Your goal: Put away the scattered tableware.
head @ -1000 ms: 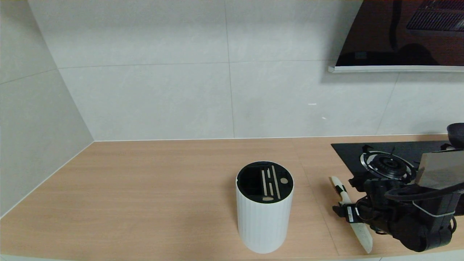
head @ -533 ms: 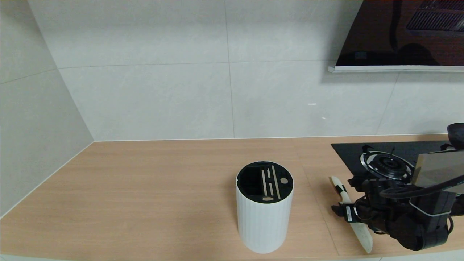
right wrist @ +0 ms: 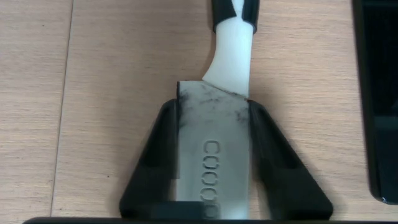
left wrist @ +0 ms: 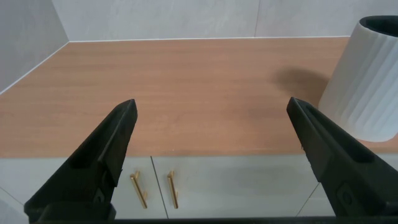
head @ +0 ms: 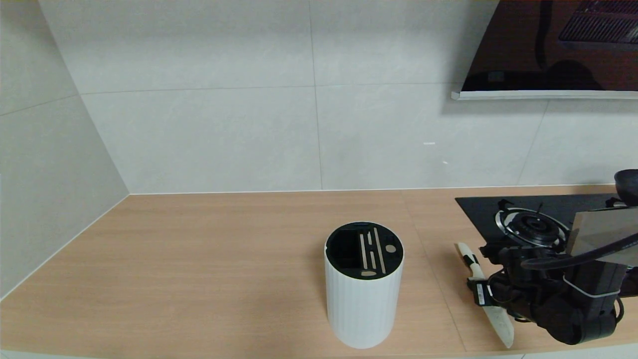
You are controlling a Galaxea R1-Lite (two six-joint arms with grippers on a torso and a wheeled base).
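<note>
The white knife (head: 471, 264) lies flat on the counter (head: 224, 249), right of the white holder (head: 364, 299), with the right gripper (right wrist: 213, 111) squeezing its blade, I think to lift it. The right wrist view shows that squeeze close up, and the head view shows the holder's slots. The left gripper (left wrist: 211, 107) hangs wide open.

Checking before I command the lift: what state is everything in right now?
ceramic knife: lying flat on the counter.
right gripper: shut on the ceramic knife's blade.
left gripper: open, empty.
knife holder: upright, slots empty.
gas burner: unlit.
</note>
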